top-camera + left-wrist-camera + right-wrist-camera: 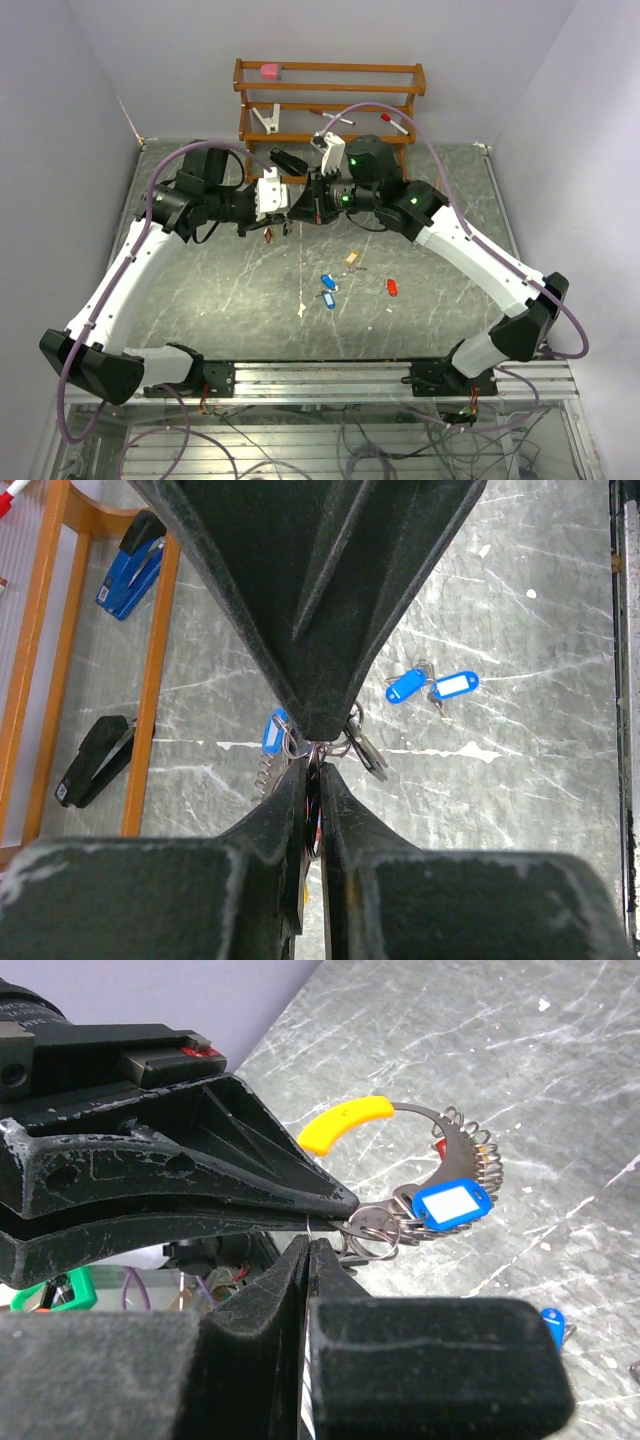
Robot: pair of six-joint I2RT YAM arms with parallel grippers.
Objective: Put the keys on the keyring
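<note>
My two grippers meet tip to tip above the back middle of the table. The left gripper (pixel 317 760) is shut on the keyring, a curved metal plate seen edge-on. The keyring has a blue-tagged key (pixel 452 1203), split rings (pixel 375 1230), a wire coil (pixel 482 1152) and a yellow piece (pixel 345 1122). The right gripper (pixel 310 1245) is shut on a fine wire, apparently the ring of a key; most of the loop is hidden. Loose keys lie on the table: two blue (pixel 327 282) (pixel 328 299), one tan (pixel 352 258), one red (pixel 392 288).
A wooden rack (pixel 330 70) stands at the back wall with clips and a pink item on it. A blue stapler (pixel 130 565) and a black stapler (pixel 95 760) lie by its frame. A metal rail (pixel 330 375) runs along the near edge.
</note>
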